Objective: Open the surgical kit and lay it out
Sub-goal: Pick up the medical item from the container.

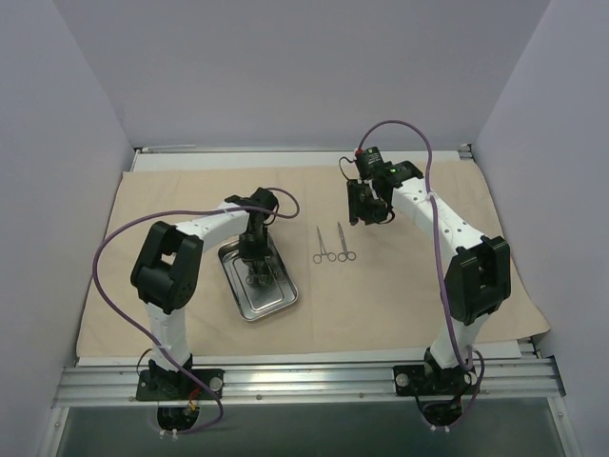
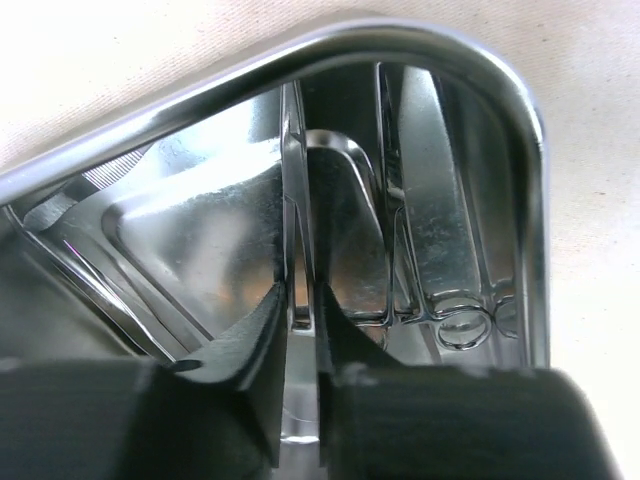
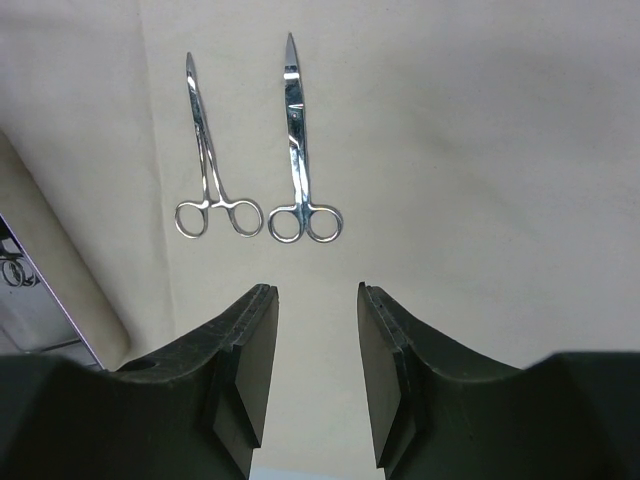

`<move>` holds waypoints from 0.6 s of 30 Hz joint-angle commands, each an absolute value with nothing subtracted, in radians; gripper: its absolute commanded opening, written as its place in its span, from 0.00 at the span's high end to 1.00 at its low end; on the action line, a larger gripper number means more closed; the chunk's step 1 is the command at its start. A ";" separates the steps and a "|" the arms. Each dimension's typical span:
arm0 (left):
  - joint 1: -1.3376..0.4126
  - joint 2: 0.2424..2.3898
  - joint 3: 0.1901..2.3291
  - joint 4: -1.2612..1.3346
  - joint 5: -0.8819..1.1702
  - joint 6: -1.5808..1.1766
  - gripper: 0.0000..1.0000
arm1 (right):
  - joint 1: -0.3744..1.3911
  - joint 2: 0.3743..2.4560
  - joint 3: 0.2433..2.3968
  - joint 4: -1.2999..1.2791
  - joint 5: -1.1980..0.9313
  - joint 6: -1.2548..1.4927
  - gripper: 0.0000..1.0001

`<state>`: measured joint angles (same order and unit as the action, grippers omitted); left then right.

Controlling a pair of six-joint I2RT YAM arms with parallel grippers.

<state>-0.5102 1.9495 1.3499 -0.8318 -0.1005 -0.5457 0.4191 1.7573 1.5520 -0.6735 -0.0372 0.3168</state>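
Laying out half done: silver ring-handled forceps and scissors centre-frame; left gripper pinches another forceps in shiny rectangular steel tray; right gripper open.

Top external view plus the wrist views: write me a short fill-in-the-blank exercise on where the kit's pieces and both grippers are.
1. Outside the steel tray, ____ instruments lie side by side on the beige cloth.
2. The left gripper is down in the steel tray, while the right gripper hovers over the ____.
3. The right gripper's jaws stand ____, with nothing between them.
Missing words: two; cloth; open.
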 commanded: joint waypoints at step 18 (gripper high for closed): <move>-0.503 1.822 1.422 -0.965 -0.009 -0.463 0.98 | 0.426 1.769 1.595 -0.572 -0.384 0.294 0.57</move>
<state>-0.5095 1.9110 1.3773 -0.9016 -0.0494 -0.4831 0.4202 1.7618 1.5883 -0.6319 -0.2317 0.2901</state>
